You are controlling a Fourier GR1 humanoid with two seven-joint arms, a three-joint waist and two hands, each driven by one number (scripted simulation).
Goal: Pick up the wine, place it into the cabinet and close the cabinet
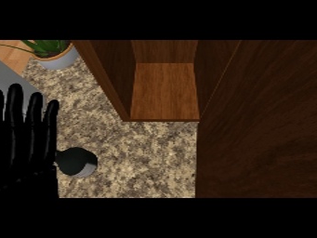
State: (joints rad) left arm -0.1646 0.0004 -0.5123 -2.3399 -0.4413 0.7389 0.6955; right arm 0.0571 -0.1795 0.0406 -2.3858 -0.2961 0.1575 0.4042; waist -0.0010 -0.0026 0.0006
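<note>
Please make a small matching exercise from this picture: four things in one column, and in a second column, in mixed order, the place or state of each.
1. wine bottle
2. potted plant
3. cabinet
4. left hand

A. open, its shelf bare
B. far left corner of the counter
C. open, fingers up, at the left edge
D. standing on the counter beside the hand

Pairs: 1-D, 2-B, 3-A, 4-C

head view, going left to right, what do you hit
left hand → wine → granite counter → open cabinet door. The potted plant sits farther back at the left, so it is left out.
</note>
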